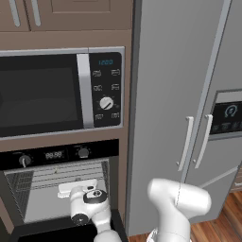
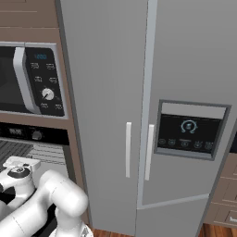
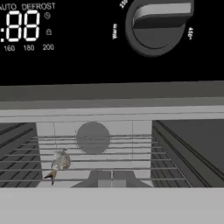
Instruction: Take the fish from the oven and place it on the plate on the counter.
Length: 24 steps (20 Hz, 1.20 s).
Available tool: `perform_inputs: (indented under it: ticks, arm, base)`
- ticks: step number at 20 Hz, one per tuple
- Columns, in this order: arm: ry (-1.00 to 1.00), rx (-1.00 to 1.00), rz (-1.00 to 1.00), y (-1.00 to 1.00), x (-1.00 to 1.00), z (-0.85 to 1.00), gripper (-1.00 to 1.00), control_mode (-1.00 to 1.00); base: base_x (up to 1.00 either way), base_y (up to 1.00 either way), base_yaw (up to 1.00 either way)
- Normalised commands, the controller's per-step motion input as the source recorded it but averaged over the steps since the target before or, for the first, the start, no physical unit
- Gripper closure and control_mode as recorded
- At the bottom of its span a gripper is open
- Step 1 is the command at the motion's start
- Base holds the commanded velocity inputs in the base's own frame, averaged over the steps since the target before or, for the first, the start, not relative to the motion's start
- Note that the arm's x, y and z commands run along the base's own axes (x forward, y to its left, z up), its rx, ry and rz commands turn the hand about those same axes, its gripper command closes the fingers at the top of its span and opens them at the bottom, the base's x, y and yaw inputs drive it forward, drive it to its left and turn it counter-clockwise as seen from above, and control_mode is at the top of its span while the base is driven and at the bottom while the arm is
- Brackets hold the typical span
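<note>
Fish (image 3: 59, 164) lies on the oven's (image 1: 61, 189) wire rack (image 3: 105, 168), left of my pincer (image 3: 111, 183); closed jaws would likely knock it aside.

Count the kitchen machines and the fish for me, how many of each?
Black-and-silver microwave with button panel: 1
Built-in black oven, door open: 1
Tall grey two-door fridge: 1
Tiny silvery-grey fish on the oven's wire rack: 1
Total: 4
</note>
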Motion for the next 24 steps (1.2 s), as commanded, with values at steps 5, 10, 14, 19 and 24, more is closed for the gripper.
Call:
perform_inputs:
  ticks: [5,10,14,19,24]
  arm:
    - [-0.01,0.02,0.01,0.14,0.33,-0.66,1.0,-1.0]
    - [0.0,0.24,0.09,0.28,0.23,-0.72,1.0,-1.0]
    - [-0.09,0.16,0.04,0.08,0.2,-0.34,1.0,-1.0]
    - [-0.2,0.02,-0.1,0.05,0.16,-0.1,1.0,-1.0]
    - [0.07,-0.1,-0.06,0.27,0.59,-0.71,1.0,-1.0]
  base:
    - [0.0,0.0,0.0]
    - [0.0,0.0,0.0]
    - [0.0,0.0,0.0]
    - [0.0,0.0,0.0]
    - [0.0,0.0,0.0]
